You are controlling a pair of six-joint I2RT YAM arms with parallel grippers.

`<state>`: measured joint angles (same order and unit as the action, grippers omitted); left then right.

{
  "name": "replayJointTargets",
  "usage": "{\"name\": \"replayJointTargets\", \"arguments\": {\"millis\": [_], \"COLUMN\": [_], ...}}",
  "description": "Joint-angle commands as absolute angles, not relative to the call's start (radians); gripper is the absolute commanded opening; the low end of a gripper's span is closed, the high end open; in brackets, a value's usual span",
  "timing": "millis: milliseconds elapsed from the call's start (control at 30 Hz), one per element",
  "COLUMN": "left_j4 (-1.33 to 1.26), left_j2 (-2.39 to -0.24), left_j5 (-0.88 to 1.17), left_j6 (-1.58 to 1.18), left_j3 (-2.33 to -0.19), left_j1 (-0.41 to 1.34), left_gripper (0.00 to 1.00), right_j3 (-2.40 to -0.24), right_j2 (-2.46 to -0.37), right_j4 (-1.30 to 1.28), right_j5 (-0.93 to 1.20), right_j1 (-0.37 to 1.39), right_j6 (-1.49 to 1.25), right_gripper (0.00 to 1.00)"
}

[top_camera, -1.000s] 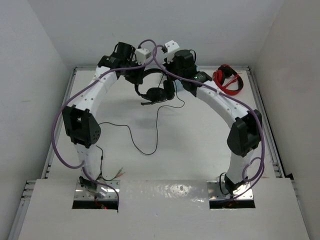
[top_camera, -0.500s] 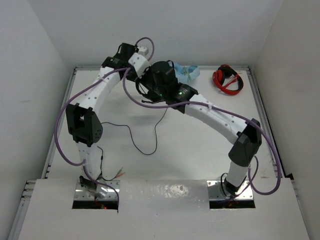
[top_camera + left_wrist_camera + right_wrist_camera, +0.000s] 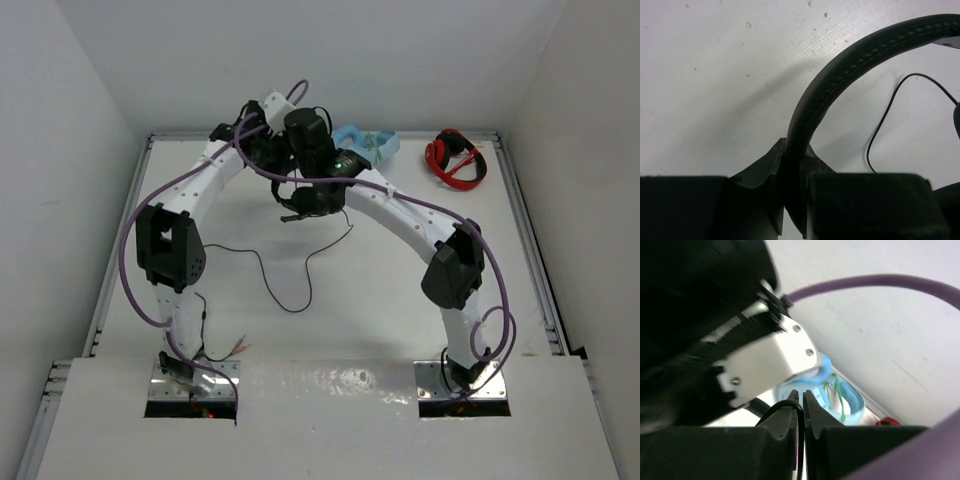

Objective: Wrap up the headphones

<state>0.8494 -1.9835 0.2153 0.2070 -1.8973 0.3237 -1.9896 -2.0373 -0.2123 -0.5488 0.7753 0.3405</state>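
Observation:
The black headphones (image 3: 312, 197) hang above the far middle of the table. My left gripper (image 3: 792, 150) is shut on their stitched headband (image 3: 850, 65), which arches up and to the right. My right gripper (image 3: 801, 396) is shut on the thin black cable (image 3: 785, 405), which loops over its left finger close beside the left arm's white wrist part (image 3: 765, 360). The rest of the cable (image 3: 262, 272) trails in loops over the table to the coloured plugs (image 3: 238, 348) near the left base. Both arms crowd over the headphones in the top view and hide the fingers.
Light-blue headphones (image 3: 372, 143) lie at the far edge, just right of the arms, and show behind my right fingers (image 3: 842, 400). Red-and-black headphones (image 3: 455, 160) lie at the far right. Purple arm hoses (image 3: 130, 250) loop beside both arms. White walls enclose the table.
My right arm has swung left, from right of the headphones to over them beside the left wrist, taking the cable along. The light-blue headphones are uncovered. The left gripper keeps hold of the headband.

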Motion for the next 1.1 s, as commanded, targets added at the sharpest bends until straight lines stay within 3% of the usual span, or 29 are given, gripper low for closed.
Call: {"name": "replayJointTargets", "arguments": {"millis": [0,200,267,300,333,433,567,767,867,967,1067], "left_j4": [0.911,0.976,0.977,0.967,0.953,0.885,0.922,0.956,0.947,0.937,0.931], "left_j2": [-1.919,-1.922,-1.925,-1.925,-1.924,-1.928,-1.924,-1.908,-1.898,-1.896,-1.887], "left_j5": [0.279,0.354,0.354,0.335,0.292,0.079,0.226,0.408,0.519,0.587,0.609], "left_j6": [0.348,0.377,0.358,0.347,0.328,0.285,0.365,0.325,0.229,0.126,0.078], "left_j3": [-1.922,-1.974,-1.996,-2.000,-2.005,-2.013,-2.066,-2.065,-2.072,-2.124,-2.193], "left_j1": [0.356,0.357,0.357,0.357,0.357,0.357,0.359,0.357,0.325,0.290,0.285], "left_gripper": [0.00,0.00,0.00,0.00,0.00,0.00,0.00,0.00,0.00,0.00,0.00], "right_j3": [-2.031,-1.890,-1.887,-1.887,-1.888,-1.861,-1.769,-1.871,-1.826,-1.666,-1.504], "right_j2": [-2.039,-1.976,-1.985,-1.986,-1.988,-1.951,-1.899,-1.999,-1.976,-1.887,-1.809], "right_j4": [-0.227,-0.285,-0.322,-0.336,-0.371,-0.411,-0.301,-0.374,-0.370,-0.234,-0.036], "right_j5": [-0.753,-0.678,-0.687,-0.695,-0.704,-0.655,-0.600,-0.497,-0.312,-0.149,-0.019], "right_j1": [0.672,0.559,0.551,0.546,0.549,0.548,0.546,0.499,0.457,0.442,0.442], "right_j6": [0.331,0.199,0.202,0.204,0.209,0.154,0.179,0.048,-0.069,-0.110,-0.156], "right_gripper": [0.07,0.18,0.14,0.03,0.00,0.00,0.00,0.00,0.25,0.30,0.44]}}
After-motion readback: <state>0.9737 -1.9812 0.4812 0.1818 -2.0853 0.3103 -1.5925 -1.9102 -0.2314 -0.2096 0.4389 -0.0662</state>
